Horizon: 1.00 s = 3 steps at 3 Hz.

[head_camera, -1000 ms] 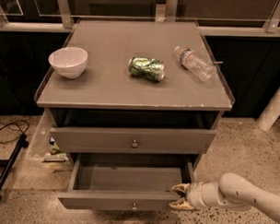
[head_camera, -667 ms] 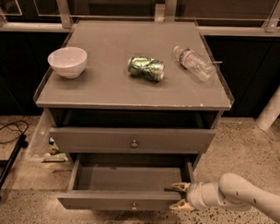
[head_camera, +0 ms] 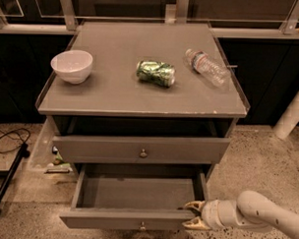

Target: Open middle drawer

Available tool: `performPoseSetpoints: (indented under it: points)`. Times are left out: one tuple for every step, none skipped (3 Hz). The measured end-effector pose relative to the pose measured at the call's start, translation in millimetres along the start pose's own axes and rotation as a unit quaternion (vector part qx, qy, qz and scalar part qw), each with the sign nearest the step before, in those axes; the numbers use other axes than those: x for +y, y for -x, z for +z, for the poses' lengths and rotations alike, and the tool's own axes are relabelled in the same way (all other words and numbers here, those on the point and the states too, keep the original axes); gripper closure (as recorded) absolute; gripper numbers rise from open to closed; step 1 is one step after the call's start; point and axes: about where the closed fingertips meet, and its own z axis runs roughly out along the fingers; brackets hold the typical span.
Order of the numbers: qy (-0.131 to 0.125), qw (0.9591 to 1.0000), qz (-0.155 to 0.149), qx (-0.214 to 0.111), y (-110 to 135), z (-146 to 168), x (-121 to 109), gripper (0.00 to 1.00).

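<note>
The middle drawer (head_camera: 137,192) is pulled out below the cabinet top and shows its shallow, empty grey box. Its flat front (head_camera: 121,220) has a small round knob (head_camera: 142,225) near the bottom edge of the view. My gripper (head_camera: 194,214) comes in from the lower right on a white arm (head_camera: 264,216). It is open at the right end of the drawer's front, with one fingertip (head_camera: 192,205) above the front's top edge and the other below it. The drawer above (head_camera: 114,149) has its own knob (head_camera: 143,153) and stands only slightly out.
On the cabinet top (head_camera: 116,91) are a white bowl (head_camera: 71,65), a crushed green can (head_camera: 156,73) and a clear plastic bottle (head_camera: 206,67) lying on its side. A black cable (head_camera: 8,138) and stand lie on the floor at left. A white post (head_camera: 292,114) stands at right.
</note>
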Motion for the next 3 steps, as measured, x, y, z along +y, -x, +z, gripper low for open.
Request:
performPoseSetpoints:
  points:
    - [-0.001,1.0,0.0,-0.001,-2.5,-3.4,10.2,1.0]
    - [-0.001,1.0,0.0,-0.001,-1.7,-4.3,10.3,1.0]
    - [-0.002,1.0,0.002,-0.003,-4.7,-5.4,18.3,1.0]
